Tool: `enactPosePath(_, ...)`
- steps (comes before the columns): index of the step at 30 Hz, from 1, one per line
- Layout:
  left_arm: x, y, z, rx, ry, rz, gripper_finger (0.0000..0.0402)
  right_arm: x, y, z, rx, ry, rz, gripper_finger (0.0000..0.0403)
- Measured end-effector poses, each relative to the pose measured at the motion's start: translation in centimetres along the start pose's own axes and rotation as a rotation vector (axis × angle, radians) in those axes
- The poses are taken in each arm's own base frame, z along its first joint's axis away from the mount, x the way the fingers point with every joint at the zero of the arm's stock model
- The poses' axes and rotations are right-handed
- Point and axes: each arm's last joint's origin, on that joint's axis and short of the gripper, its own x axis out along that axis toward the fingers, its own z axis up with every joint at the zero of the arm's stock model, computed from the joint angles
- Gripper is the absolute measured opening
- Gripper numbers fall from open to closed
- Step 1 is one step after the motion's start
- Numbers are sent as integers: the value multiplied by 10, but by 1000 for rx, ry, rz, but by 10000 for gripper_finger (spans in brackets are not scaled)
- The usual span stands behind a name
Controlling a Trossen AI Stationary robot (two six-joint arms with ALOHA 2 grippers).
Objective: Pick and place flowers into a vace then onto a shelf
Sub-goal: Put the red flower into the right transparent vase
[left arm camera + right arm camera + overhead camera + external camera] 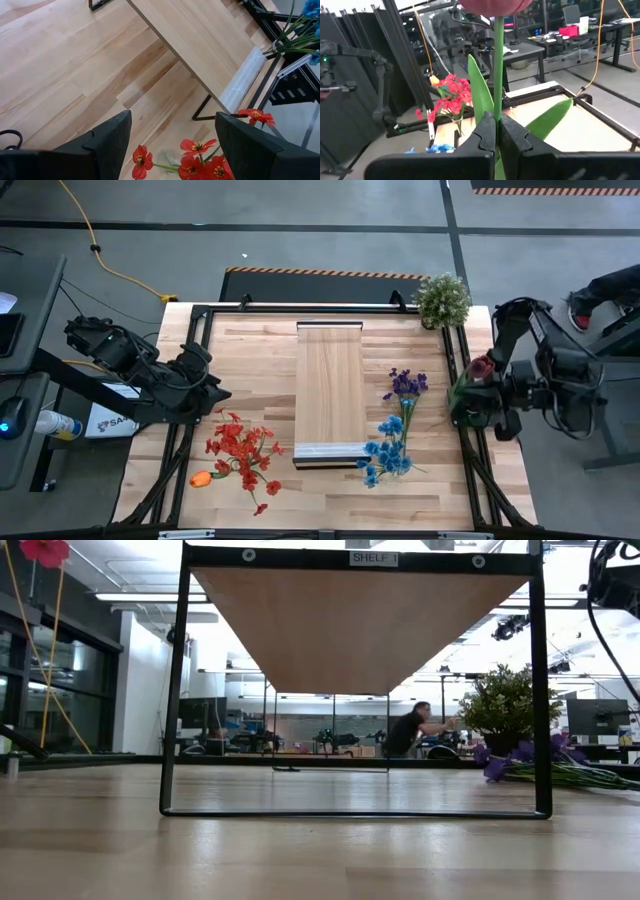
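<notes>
My right gripper (496, 131) is at the table's right edge (470, 393), shut on a dark-red flower (483, 367). My left gripper (170, 145) hangs open over the table's left part (214, 394), above and just far of the red flowers (240, 450), touching nothing. In the right wrist view the red bunch (451, 95) stands upright, seemingly in a clear vase (457, 125). An orange flower (202, 478) shows beside it. Purple flowers (407, 385) and blue flowers (388, 452) lie on the tabletop right of the raised shelf (330, 390). My right gripper pinches the flower's green stem (498, 107) between its two fingers, well below the head (495, 5) and where the leaves (479, 87) branch off. The fingers reach in level from the table's right side and lie across the stem. The flower stands upright, lifted clear.
A bushy potted plant (442, 298) stands at the far right corner. The shelf rests on a black frame (172, 690) with open space under it. Black rails (190, 340) border the tabletop. A person (410, 730) is in the room beyond the table.
</notes>
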Motion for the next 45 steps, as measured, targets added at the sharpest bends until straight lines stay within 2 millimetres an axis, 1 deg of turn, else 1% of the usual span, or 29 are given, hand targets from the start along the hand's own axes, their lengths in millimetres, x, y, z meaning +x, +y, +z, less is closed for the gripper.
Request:
enactPosePath(5,0,0,0,0,0,0,321,2,10,-17,39,-21,-11,0)
enactPosePath(8,0,0,0,0,0,0,320,3,16,-23,69,-44,-27,0)
enactPosePath(18,0,0,0,0,-2,1,320,7,45,-37,99,-91,-78,0)
enactPosePath(26,0,0,0,0,-7,2,321,10,66,-45,136,-94,-79,0)
enactPosePath(29,0,0,0,0,-7,2,320,11,70,-48,134,-94,-82,0)
enactPosePath(37,0,-1,0,-3,-9,-4,321,24,73,-50,157,-117,-145,0)
enactPosePath(45,0,-1,0,-3,-8,-4,321,32,77,-54,176,-125,-170,0)
